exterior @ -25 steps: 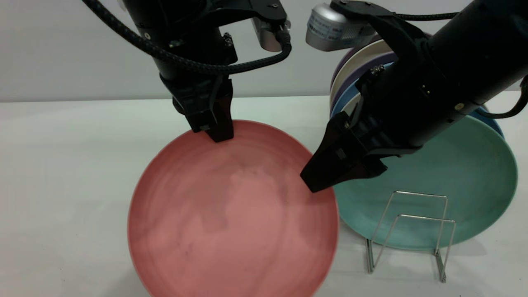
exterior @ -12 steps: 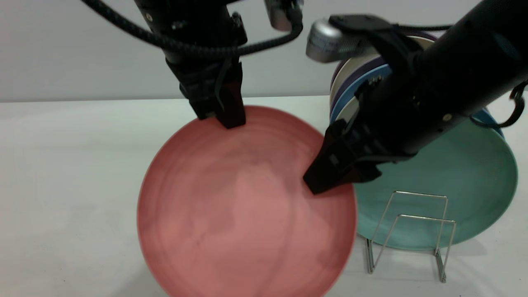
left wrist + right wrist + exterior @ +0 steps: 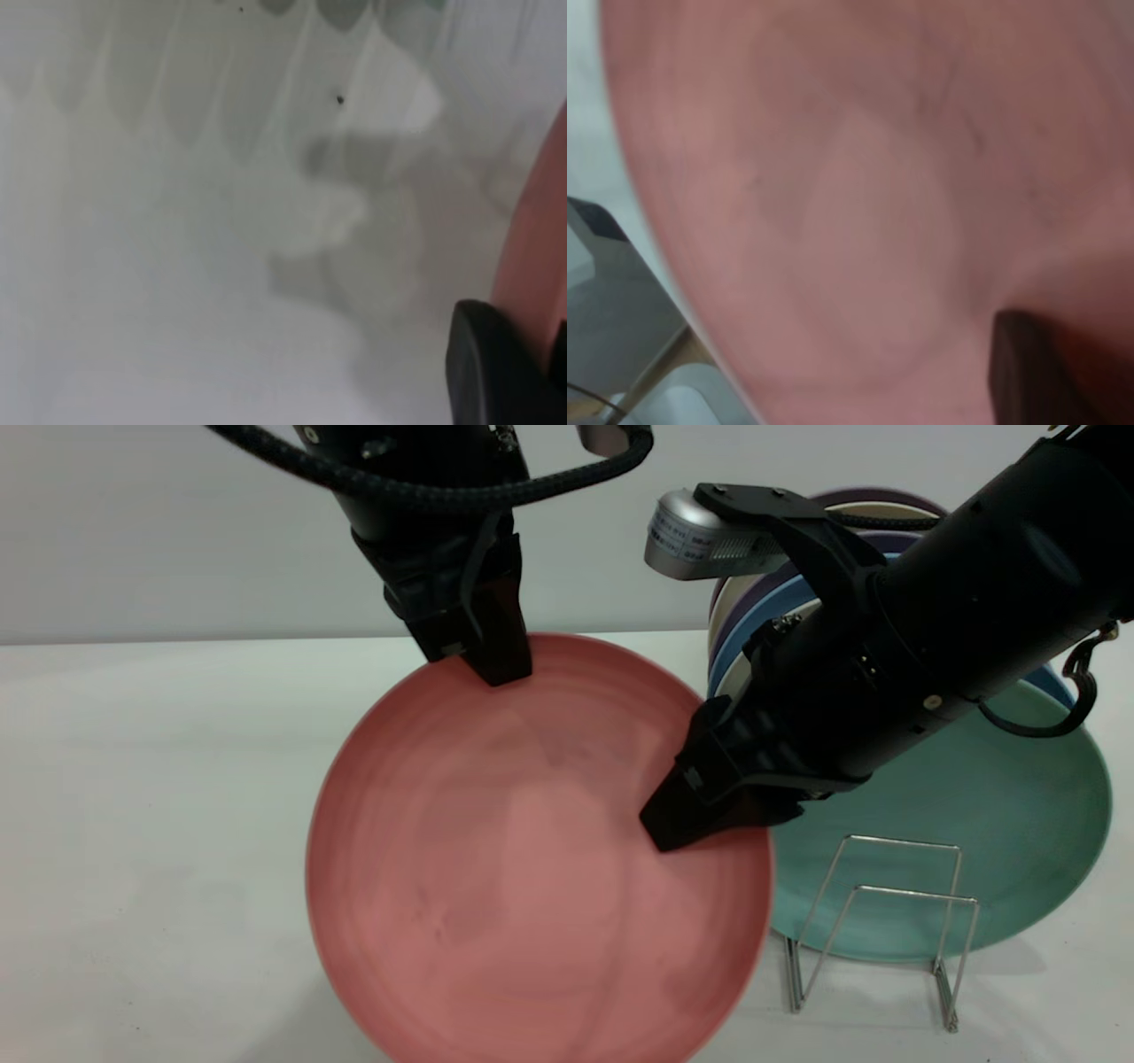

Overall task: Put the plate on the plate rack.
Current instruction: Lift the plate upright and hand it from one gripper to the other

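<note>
Clearly the plate [image 3: 532,859] is not racked yet — it hangs tilted beside the plate rack [image 3: 881,921], with the left gripper [image 3: 478,657] clamped on its top rim and the right gripper [image 3: 687,828] pinching its side — lowering between the loops remains.

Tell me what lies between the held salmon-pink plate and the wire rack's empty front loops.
Nothing: the exterior view shows the salmon-pink plate beside the silver wire rack, with only white table and the teal plate behind showing between them.
</note>
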Controlling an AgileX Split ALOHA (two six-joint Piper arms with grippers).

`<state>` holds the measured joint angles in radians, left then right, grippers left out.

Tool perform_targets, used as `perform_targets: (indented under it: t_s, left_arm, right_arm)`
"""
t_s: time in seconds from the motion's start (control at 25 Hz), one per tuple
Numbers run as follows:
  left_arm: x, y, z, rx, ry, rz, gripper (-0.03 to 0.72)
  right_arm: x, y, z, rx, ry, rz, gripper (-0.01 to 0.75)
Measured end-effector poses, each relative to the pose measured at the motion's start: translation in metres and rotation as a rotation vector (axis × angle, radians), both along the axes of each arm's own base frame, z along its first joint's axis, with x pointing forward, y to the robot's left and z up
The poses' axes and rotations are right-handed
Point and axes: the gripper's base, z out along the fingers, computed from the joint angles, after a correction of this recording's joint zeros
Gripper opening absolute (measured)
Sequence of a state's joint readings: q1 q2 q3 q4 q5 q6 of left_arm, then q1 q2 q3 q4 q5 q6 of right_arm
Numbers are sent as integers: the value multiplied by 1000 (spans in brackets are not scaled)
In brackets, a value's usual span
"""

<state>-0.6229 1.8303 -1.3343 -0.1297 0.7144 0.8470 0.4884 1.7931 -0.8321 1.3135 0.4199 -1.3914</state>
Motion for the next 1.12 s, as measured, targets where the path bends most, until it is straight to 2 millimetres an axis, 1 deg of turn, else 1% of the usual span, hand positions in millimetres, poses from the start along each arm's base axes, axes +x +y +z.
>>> perform_targets:
  t_s: [0.04,0.28,0.36,0.44,0.48,0.56,0.68,0.76,0.8,0.88,0.92,1.0,1.12]
  left_arm:
    - [0,0,0,6,3,-5,30]
    - [-4,3,-1,33,41,-10,49]
    - [-6,4,-2,46,64,-9,78]
    - [-8,5,-2,55,87,-7,137]
    - [-9,5,-2,61,100,-7,189]
    - [-11,6,-2,69,121,0,317]
    - [-12,8,-2,78,148,67,536]
    - [-10,13,-3,98,153,147,635]
    - [-8,16,-3,110,151,181,671]
    - [-2,27,-3,143,139,258,704]
    - [2,35,-3,159,135,307,707]
    - [11,49,-3,171,132,405,700]
    - [22,73,1,148,135,544,657]
  right_arm:
    - [0,0,0,0,-1,5,86]
    - [-2,1,0,3,5,28,82]
    - [-3,2,0,2,4,39,82]
    - [-4,2,0,2,3,52,82]
    - [-4,3,0,1,1,57,82]
    - [-4,3,0,0,0,59,82]
    - [-4,3,0,-5,-6,53,82]
    - [-3,2,0,-12,-12,47,81]
    - [-3,2,-1,-15,-14,48,81]
    - [-3,2,-1,-23,-17,55,81]
    - [-3,1,-1,-26,-17,56,81]
    - [-3,1,-2,-36,-18,59,81]
    - [-3,0,-2,-53,-19,64,81]
